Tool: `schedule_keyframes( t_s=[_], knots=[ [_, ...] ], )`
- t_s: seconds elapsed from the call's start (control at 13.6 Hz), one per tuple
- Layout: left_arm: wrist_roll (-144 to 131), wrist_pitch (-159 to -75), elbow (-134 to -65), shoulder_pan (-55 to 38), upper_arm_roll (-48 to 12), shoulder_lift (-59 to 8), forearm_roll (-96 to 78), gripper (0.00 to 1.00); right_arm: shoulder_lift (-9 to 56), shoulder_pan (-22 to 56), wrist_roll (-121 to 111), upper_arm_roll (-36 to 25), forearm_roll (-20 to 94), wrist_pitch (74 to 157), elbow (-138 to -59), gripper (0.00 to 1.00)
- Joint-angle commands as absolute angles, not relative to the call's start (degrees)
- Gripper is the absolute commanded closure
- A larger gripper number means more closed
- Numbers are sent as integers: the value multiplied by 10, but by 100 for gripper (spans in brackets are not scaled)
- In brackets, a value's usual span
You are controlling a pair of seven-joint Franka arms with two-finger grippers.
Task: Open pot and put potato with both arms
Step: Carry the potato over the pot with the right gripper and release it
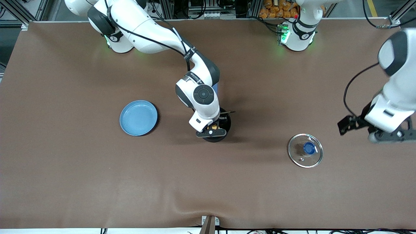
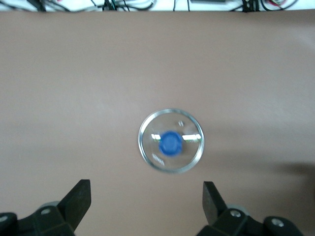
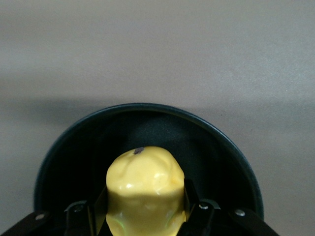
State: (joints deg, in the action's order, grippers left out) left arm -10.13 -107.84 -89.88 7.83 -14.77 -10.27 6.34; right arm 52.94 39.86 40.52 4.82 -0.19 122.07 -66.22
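Over the open pot, the right gripper grasps the potato inside the rim.
Lid lies apart on bare counter; left gripper hovers above, fingers released.

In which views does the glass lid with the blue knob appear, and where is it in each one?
Front view: the round glass lid with a blue knob lies flat on the brown table, toward the left arm's end, apart from the black pot.
Left wrist view: the lid is at the centre, past the open left hand.
Right wrist view: not in it.
Shared landmark: the blue knob.
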Motion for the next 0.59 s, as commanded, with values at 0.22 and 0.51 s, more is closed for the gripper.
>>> schedule_keyframes(
  t_s=[0.22,0.51],
  knots=[
    [-103,-1005,-879,79,-153,-51,33,0,554,396,442,42,-18,1237,-639,0],
    [-102,-934,-861,83,-149,-32,10,0,523,391,449,44,-14,1189,-629,0]
  ],
)
